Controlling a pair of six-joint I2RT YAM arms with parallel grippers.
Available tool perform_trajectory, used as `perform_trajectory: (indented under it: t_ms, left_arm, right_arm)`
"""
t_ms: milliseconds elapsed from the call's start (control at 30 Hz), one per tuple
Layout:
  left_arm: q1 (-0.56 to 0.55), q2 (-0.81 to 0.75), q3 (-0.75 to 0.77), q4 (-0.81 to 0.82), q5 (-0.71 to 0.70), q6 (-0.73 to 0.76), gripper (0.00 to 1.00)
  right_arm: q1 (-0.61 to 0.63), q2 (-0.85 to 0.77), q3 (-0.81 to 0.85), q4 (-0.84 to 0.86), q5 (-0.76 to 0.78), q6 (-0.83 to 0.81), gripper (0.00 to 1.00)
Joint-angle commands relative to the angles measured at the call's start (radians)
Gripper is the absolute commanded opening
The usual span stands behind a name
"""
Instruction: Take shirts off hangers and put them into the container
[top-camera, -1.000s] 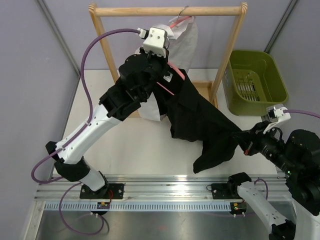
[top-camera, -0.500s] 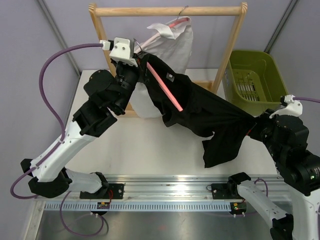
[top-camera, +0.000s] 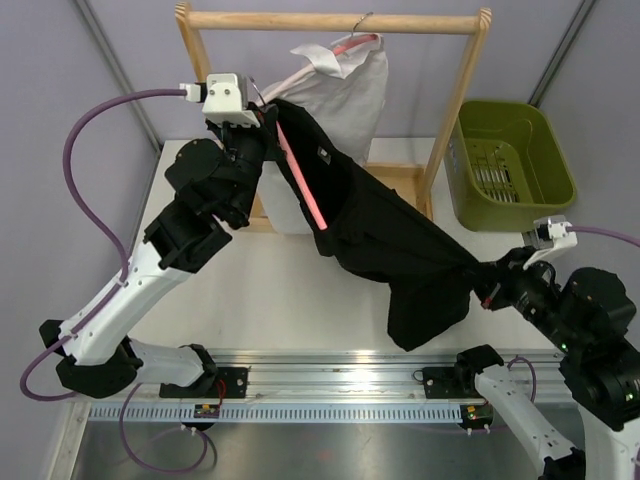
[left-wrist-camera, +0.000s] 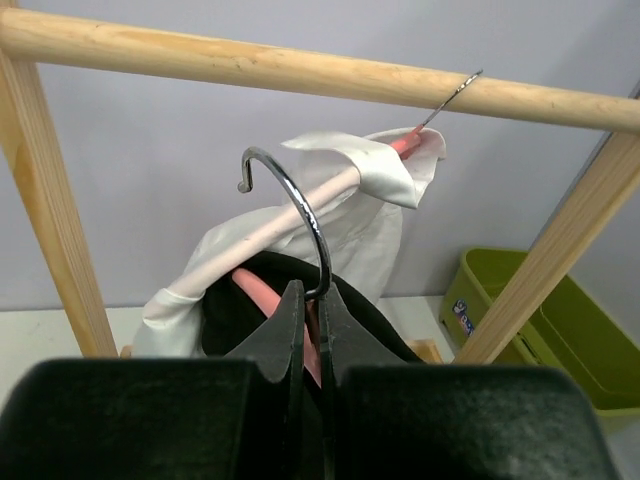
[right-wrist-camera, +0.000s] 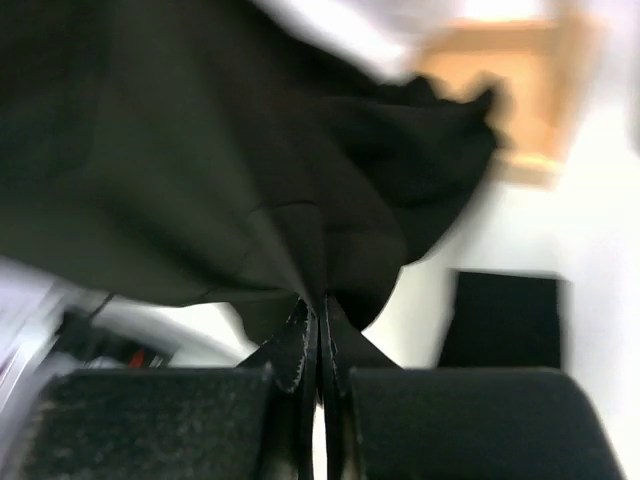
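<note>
- Left gripper (left-wrist-camera: 310, 305): clamped on the silver hook (left-wrist-camera: 300, 205) of a thin pink plastic hanger (top-camera: 300, 180). It has swung leftward, and the hook is clear of the wooden rail (top-camera: 330, 20).
- Right gripper (right-wrist-camera: 320, 325): pinched tight on the soft black fabric shirt (top-camera: 390, 240), now stretched taut and partly peeled off.
- Olive-green slotted plastic basket (top-camera: 562, 165): at right, no shirt inside yet.
- White fabric shirt (top-camera: 350, 90): hanging untouched.

1. The right wrist view is smeared with blur: the black shirt (right-wrist-camera: 250, 170) is a dark mass with seams showing near the fingers, and the wooden rack (right-wrist-camera: 520, 90) behind it is a soft tan patch.
2. From above, the black shirt hides most of the pink hanger (top-camera: 300, 180); only 1 arm of it shows.
3. The white shirt (top-camera: 345, 85) is hidden lower down by the black shirt and the left arm (top-camera: 200, 220).
4. The tips of the right end effector (top-camera: 487, 290) are buried in black fabric.
5. In the left wrist view, the container (left-wrist-camera: 560, 320) is cut off by the right edge, and the left end effector (left-wrist-camera: 310, 320) covers the hanger's neck.
</note>
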Motion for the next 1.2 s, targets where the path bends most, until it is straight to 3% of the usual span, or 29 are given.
perform_trajectory:
  t_ms: [0,33,300,400,433,500,533,567,600,633,733,867,1033,1167]
  left_arm:
    - [0.061,0.014,0.127,0.059,-0.161,0.026,0.0]
    - [0.061,0.034,0.148,0.038,-0.144,-0.013,0.0]
    - [0.045,0.288,0.421,-0.114,-0.042,-0.09,0.0]
    - [0.039,0.34,0.502,-0.139,-0.044,-0.077,0.0]
    - [0.036,0.359,0.519,-0.147,-0.045,-0.076,0.0]
    - [0.028,0.364,0.523,-0.133,-0.057,-0.062,0.0]
    - [0.027,0.362,0.521,-0.131,-0.056,-0.059,0.0]
    - [0.024,0.36,0.517,-0.134,-0.056,-0.054,0.0]
    - [0.015,0.359,0.509,-0.134,-0.067,-0.05,0.0]
    - [0.01,0.354,0.5,-0.133,-0.068,-0.045,0.0]
    - [-0.008,0.333,0.445,-0.13,-0.074,-0.047,0.0]
    - [-0.033,0.314,0.382,-0.102,-0.071,-0.056,0.0]
    - [-0.059,0.356,0.406,-0.108,-0.071,-0.06,0.0]
    - [-0.07,0.39,0.463,-0.127,-0.051,-0.082,0.0]
  right_arm:
    - [-0.014,-0.029,0.027,0.048,-0.47,-0.147,0.0]
    - [-0.014,-0.023,0.036,-0.002,-0.558,-0.195,0.0]
    - [-0.014,-0.029,0.039,-0.049,-0.716,-0.243,0.0]
    - [-0.014,-0.008,0.061,-0.087,-0.616,-0.24,0.0]
    - [-0.013,0.005,0.063,-0.102,-0.5,-0.22,0.0]
    - [-0.014,0.049,0.058,-0.121,-0.413,-0.204,0.03]
    - [-0.013,0.067,0.059,-0.135,-0.323,-0.18,0.39]
    - [-0.014,0.101,0.073,-0.141,-0.274,-0.166,0.66]
    - [-0.014,0.112,0.084,-0.145,-0.234,-0.157,0.86]
    - [-0.014,0.12,0.096,-0.139,-0.186,-0.148,0.97]
    - [-0.013,0.106,0.153,-0.089,-0.164,-0.119,1.0]
    - [-0.014,0.117,0.168,-0.023,-0.251,-0.097,1.0]
    - [-0.014,0.124,0.092,0.115,-0.371,-0.048,0.99]
    - [-0.013,0.146,0.07,0.135,-0.379,-0.072,1.0]
